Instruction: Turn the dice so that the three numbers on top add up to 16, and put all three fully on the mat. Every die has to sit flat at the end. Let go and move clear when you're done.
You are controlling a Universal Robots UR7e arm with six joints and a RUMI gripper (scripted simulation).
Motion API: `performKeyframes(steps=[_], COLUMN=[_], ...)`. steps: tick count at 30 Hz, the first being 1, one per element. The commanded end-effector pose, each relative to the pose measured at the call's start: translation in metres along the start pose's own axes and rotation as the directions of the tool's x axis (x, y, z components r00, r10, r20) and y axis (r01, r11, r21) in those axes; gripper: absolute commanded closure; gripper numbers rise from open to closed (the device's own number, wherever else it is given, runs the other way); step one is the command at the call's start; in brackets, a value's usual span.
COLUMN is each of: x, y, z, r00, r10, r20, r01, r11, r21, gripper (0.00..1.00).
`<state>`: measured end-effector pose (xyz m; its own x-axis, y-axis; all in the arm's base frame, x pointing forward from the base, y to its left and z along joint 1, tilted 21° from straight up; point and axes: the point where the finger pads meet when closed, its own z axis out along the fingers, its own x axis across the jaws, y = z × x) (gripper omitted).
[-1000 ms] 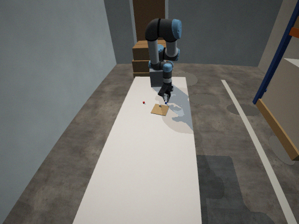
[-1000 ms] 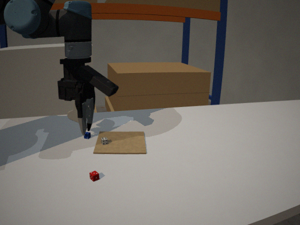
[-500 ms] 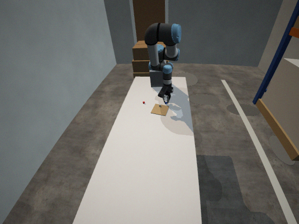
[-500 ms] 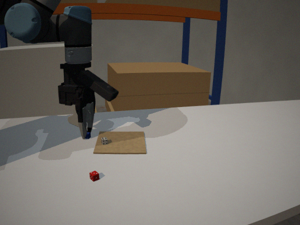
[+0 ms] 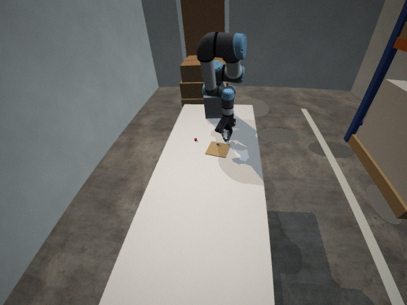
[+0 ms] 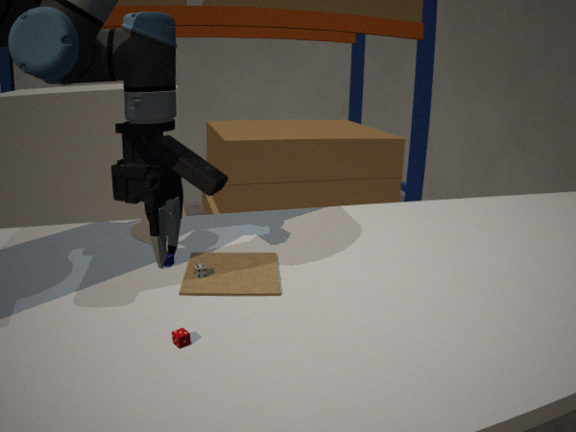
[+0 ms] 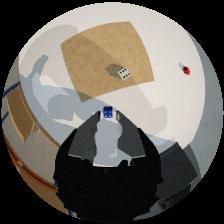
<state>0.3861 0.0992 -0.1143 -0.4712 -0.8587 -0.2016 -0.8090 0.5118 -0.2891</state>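
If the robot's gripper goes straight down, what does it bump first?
Probably the white table, just below the gripper. The blue die already sits between its fingertips, beside the mat. How much gap is left underneath is hard to tell.

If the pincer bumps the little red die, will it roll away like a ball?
Probably not. The red die is a cube lying flat on the table, so it would likely slide or tip over one face and then stop. It looks tiny beside the pincer, so it is probably light and easy to knock crooked. Its sharp edges suggest it is stiff.
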Motion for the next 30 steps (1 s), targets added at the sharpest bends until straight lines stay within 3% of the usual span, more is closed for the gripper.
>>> performKeyframes(steps=[1,22,23,30], x=[-0.0002,-0.0002,-0.0002,-0.0002], y=[-0.0002,-0.0002,-0.0002,-0.0002], z=[-0.0002,-0.0002,-0.0002,-0.0002], r00=[1.000,1.000,1.000,1.000], r10=[0.000,0.000,0.000,0.000], r20=[0.000,0.000,0.000,0.000], r01=[0.000,0.000,0.000,0.000], r11=[1.000,1.000,1.000,1.000], r21=[0.001,0.001,0.001,0.001], gripper=[0.82,0.82,1.00,1.00])
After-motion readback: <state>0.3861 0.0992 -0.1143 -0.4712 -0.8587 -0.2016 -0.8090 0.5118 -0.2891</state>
